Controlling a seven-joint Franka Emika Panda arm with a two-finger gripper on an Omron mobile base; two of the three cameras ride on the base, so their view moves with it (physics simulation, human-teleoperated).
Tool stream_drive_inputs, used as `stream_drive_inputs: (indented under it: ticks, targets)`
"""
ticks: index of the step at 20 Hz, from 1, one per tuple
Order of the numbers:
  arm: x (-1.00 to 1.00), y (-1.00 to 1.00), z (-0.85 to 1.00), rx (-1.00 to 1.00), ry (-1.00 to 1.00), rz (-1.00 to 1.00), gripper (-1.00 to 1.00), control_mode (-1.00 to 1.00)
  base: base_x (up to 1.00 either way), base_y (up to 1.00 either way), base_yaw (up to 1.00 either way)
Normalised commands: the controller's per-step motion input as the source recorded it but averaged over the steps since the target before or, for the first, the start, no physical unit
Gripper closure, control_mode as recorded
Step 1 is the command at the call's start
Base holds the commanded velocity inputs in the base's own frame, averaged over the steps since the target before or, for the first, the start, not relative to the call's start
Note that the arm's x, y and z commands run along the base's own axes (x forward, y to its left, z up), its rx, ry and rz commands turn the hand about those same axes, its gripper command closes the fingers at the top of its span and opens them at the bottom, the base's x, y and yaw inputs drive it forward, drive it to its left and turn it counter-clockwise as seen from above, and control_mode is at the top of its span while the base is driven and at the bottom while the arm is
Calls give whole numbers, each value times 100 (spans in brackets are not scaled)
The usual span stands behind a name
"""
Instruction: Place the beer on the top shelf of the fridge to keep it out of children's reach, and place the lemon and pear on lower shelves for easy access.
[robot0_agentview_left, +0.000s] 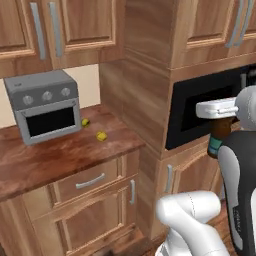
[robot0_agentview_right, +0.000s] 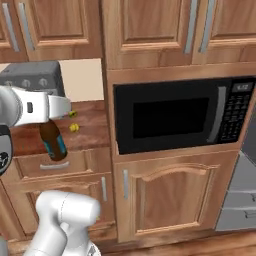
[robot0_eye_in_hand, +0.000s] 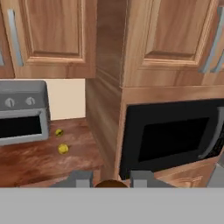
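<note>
I judged the task barely started: 1 of the 3 items was in my grip and 0 were stored. The hand (robot0_agentview_right: 52, 119) was pinched on the beer (robot0_agentview_right: 54, 142), its fingers pressed against the bottle's neck, and the bottle hung below the hand with its teal label at the lower end, clear of the bench (robot0_agentview_left: 60, 157). In the hand view the brown bottle top (robot0_eye_in_hand: 111, 183) sat right between the 2 fingertips (robot0_eye_in_hand: 78, 179) at 6 o'clock of the picture, so the beer was directly under the hand and touching it.

The lemon (robot0_agentview_left: 101, 135) and the pear (robot0_agentview_left: 85, 122) both lay on the wooden bench, untouched, just to the right of the toaster oven (robot0_agentview_left: 46, 106). From the lemon, the pear sat at about 11 o'clock, near it but apart. In the right base view both fruits (robot0_agentview_right: 74, 128) lay at roughly 2 o'clock of the held bottle, near it but further back on the bench.

The microwave (robot0_agentview_right: 172, 116) stood in the cabinet wall at 3 o'clock of the hand in the right base view. Grey slabs at that view's far right edge (robot0_agentview_right: 242, 190) may have belonged to the fridge, but I could not tell, and I could not make out its top shelf. My reading was that all 3 placements remained: carry the beer over and up first, then come back for each fruit.
</note>
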Motion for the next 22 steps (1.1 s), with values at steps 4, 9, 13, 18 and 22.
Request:
stream_drive_inputs:
  ticks: [4, 9, 13, 18, 22]
  targets:
    - [0, 0, 0, 0, 0, 0, 100, 100, -1, -62, -64]
    - [0, 0, 0, 0, 0, 0, 100, 100, 0, -59, -64]
    - [0, 0, 0, 0, 0, 0, 100, 100, 0, -54, -59]
    - [0, 0, 0, 0, 0, 0, 100, 100, 5, -62, -50]
    - [0, 0, 0, 0, 0, 0, 100, 100, 42, -64, -38]
